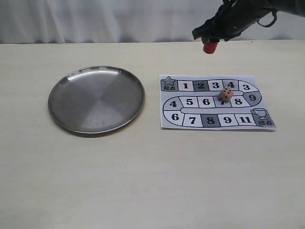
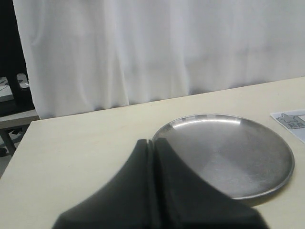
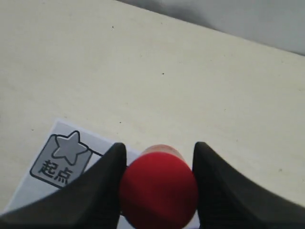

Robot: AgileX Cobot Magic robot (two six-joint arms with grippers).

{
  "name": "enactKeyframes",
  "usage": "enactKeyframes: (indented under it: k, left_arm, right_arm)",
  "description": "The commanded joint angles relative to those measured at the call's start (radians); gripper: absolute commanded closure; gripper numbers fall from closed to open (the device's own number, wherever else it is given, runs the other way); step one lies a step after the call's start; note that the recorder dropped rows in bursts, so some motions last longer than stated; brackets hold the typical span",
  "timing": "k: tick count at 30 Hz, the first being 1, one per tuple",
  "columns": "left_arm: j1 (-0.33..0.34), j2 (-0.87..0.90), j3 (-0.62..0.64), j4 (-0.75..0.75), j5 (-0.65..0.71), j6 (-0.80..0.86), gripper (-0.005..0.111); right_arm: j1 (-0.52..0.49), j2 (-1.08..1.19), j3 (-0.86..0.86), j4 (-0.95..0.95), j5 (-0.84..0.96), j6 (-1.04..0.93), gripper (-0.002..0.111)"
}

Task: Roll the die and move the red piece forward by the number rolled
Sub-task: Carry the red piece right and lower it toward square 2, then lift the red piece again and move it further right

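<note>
My right gripper (image 1: 210, 42) hangs in the air above the far edge of the paper game board (image 1: 190, 125), shut on the red piece (image 1: 210, 47). In the right wrist view that red piece (image 3: 158, 190) sits between my two black fingers (image 3: 102, 183), to the right of the board's star start square (image 3: 62, 159). The tan die (image 1: 226, 94) lies on the board near square 7, showing dark pips. My left gripper (image 2: 152, 142) shows only in the left wrist view, shut with nothing in it, near the metal plate's rim.
A round metal plate (image 1: 62, 116) lies on the table to the left of the board; its rim (image 2: 267, 188) also shows in the left wrist view. A white curtain hangs behind the table.
</note>
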Motion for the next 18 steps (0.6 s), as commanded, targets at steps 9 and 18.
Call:
enactKeyframes:
  k: [9,18]
  left_arm:
    - [-0.002,-0.001,0.002,0.0,-0.009,-0.001,0.107]
    - [-0.002,-0.001,0.002,0.0,-0.009,-0.001,0.107]
  right_arm:
    - [-0.037,0.199,0.0,-0.095,0.04,0.084,0.104]
    - [-0.037,0.242,0.0,-0.098,0.067,0.084,0.104]
